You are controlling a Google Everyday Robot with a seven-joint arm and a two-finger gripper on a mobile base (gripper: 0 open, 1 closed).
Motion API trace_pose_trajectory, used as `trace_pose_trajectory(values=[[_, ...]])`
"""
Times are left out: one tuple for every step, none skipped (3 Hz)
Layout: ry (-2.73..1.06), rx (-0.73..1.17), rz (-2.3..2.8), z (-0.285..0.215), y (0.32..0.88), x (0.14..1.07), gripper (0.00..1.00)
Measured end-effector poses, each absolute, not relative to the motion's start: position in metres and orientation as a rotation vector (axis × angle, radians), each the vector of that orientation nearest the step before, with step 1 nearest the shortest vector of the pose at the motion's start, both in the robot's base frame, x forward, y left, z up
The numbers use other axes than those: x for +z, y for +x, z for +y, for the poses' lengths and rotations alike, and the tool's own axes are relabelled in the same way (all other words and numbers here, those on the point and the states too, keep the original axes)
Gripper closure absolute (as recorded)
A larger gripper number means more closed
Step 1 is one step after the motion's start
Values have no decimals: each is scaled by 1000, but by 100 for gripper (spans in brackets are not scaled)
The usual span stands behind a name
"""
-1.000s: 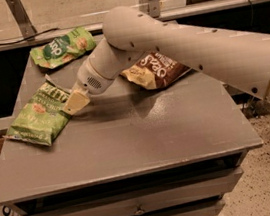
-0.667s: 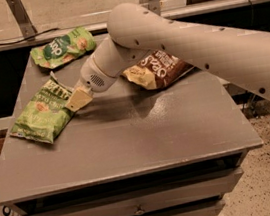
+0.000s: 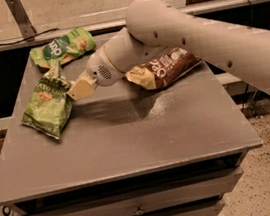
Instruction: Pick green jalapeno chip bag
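Observation:
The green jalapeno chip bag (image 3: 47, 104) is olive green and crinkled, at the left side of the grey table (image 3: 129, 136). Its upper end is tilted up off the surface. My gripper (image 3: 79, 89) is at the bag's right edge, shut on the crumpled side of the bag. The cream fingers (image 3: 82, 88) press into that edge. The white arm reaches in from the upper right.
A smaller bright green bag with white letters (image 3: 63, 46) lies at the table's back left. A brown and cream bag (image 3: 163, 68) lies at the back middle, partly under the arm. Drawers sit below the front edge. A box stands on the floor at left.
The gripper has moved up and slightly right. The olive green bag has shifted with it, and its top end has risen.

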State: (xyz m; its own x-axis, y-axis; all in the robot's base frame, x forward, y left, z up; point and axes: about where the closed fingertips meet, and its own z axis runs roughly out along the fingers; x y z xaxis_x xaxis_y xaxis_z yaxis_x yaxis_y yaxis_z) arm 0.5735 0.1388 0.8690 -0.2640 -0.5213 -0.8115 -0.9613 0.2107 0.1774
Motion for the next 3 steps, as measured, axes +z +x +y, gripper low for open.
trace_pose_trajectory(values=[[-1246, 1083, 1824, 143, 556, 896, 100], [-1247, 1083, 1824, 143, 556, 896, 100], [-1264, 1080, 1788, 149, 547, 909, 100]])
